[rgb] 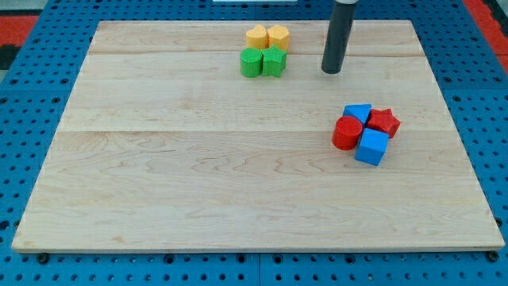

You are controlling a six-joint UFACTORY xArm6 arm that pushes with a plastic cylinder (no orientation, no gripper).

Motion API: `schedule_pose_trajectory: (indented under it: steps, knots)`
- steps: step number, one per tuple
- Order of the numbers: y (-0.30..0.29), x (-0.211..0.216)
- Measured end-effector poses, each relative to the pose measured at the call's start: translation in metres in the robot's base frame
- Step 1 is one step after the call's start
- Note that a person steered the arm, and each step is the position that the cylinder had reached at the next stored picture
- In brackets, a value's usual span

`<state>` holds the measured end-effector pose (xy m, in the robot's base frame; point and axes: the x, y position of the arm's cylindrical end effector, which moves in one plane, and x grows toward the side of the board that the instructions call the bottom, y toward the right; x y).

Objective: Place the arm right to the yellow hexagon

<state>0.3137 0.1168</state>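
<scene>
Right of the yellow hexagon [279,36], my tip [331,71] stands apart.
No pincer fitted; overshooting leftward would shove the green blocks [263,62].

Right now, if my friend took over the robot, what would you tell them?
My tip is down on the wooden board, near the view's top, touching no block.
The yellow hexagon sits to the tip's left in the view, with a clear gap between. It is packed with a yellow heart and two green blocks.
The red and blue cluster lies apart, lower right.
Done: the tip is already on the hexagon's right side.
Left: perhaps edge closer, slightly toward the view's top.
</scene>
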Motion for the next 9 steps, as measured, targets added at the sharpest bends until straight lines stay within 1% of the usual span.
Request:
schedule_pose_trajectory:
  steps: [3,7,8,9]
  knots:
    - [-0.001,-0.004]
    - [-0.040,-0.036]
    - [-0.005,-0.026]
    - [0.009,-0.030]
